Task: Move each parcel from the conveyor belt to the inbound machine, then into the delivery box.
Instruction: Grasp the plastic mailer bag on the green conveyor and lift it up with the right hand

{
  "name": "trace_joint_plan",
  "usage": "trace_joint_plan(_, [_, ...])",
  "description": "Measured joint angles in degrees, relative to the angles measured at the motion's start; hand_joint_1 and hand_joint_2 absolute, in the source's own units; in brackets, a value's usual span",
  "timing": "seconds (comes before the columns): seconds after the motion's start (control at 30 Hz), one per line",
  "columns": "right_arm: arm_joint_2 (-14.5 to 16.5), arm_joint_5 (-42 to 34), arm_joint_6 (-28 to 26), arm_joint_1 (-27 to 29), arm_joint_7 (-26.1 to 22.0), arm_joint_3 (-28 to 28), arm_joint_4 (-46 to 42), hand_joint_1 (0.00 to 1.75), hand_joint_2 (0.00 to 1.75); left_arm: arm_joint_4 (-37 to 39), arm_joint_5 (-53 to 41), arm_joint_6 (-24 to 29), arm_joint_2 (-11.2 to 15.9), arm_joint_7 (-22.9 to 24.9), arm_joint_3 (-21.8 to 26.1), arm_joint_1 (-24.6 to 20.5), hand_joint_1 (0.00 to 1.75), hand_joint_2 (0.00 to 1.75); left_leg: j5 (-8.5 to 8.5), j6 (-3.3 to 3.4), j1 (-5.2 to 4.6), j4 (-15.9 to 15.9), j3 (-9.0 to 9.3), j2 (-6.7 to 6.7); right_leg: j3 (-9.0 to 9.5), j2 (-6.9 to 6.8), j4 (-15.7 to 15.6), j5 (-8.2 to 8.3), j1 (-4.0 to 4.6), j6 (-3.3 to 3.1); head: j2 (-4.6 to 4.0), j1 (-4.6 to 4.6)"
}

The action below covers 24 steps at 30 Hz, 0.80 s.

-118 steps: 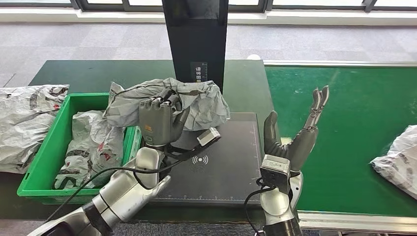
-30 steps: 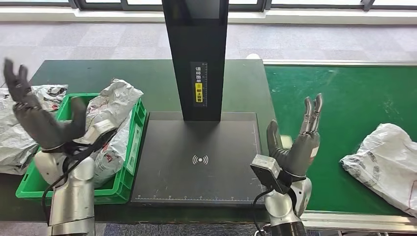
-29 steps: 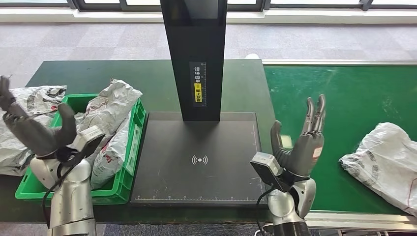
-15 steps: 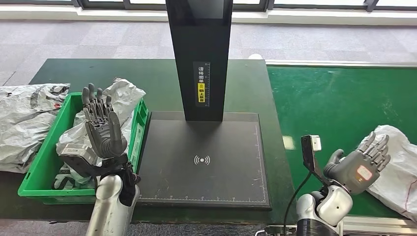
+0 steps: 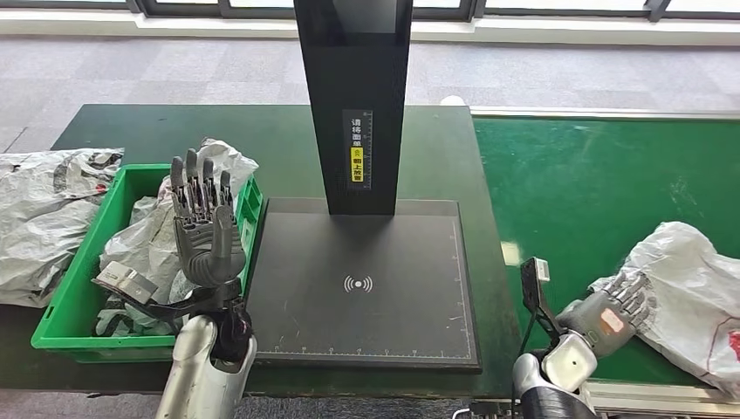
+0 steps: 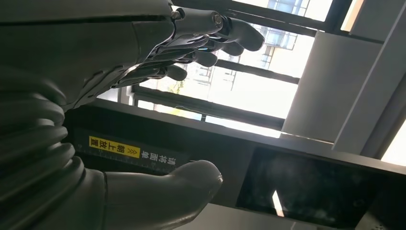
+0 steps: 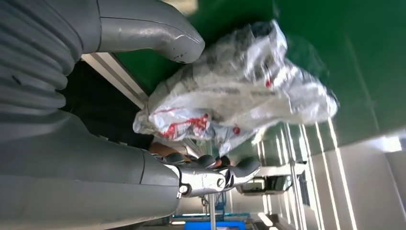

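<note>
A crumpled white parcel [image 5: 689, 284] with red print lies on the green conveyor belt [image 5: 593, 175] at the right. My right hand [image 5: 613, 307] is low at the belt's near edge with its fingers against the parcel's left side. In the right wrist view the parcel [image 7: 234, 96] sits between the spread thumb [image 7: 153, 31] and the fingers [image 7: 215, 173], not clasped. My left hand [image 5: 206, 234] stands raised with fingers apart and upward, holding nothing, beside the green delivery box [image 5: 52, 316]. The box holds grey-white parcels [image 5: 144, 253]. The inbound machine's black plate [image 5: 358, 262] is bare.
The machine's black column [image 5: 353, 96] rises behind the plate, with a yellow label; it also appears past my left hand [image 6: 95, 158] in the left wrist view. More grey parcels [image 5: 44, 214] lie on the dark table left of the box.
My right hand has dropped lower and reached the parcel's left edge, and the parcel has come slightly nearer. My left hand has shifted a little toward the plate, still spread.
</note>
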Motion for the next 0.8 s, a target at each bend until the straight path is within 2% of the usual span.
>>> trace_joint_plan(0.27, [-1.0,0.0,1.0,-1.9,0.1,0.0,9.6,0.0,1.75,0.8,-1.0,-1.2,0.0,0.0,-0.1,-0.1,0.0,1.75,0.0,0.0,0.0,0.0,0.0,-0.01,-0.02,0.0,0.0,-0.01,0.01,-0.01,0.0,0.0])
trace_joint_plan(0.43, [-1.4,0.0,1.8,-2.0,0.3,-0.6,11.6,0.0,1.75,1.5,-1.3,-1.9,0.0,0.0,-0.4,-0.2,0.0,1.75,-0.01,0.0,0.0,0.0,-0.01,0.01,-0.04,0.02,0.0,-0.01,0.0,-0.01,0.0,0.0])
trace_joint_plan(0.8, [-2.7,0.0,1.3,-1.8,4.7,-1.2,12.7,0.0,1.75,3.0,-2.9,-1.9,0.1,0.0,-1.7,-0.5,0.0,1.75,-0.01,0.0,-0.01,0.0,0.0,0.01,-0.04,0.02,0.0,-0.01,-0.01,0.0,0.0,0.0])
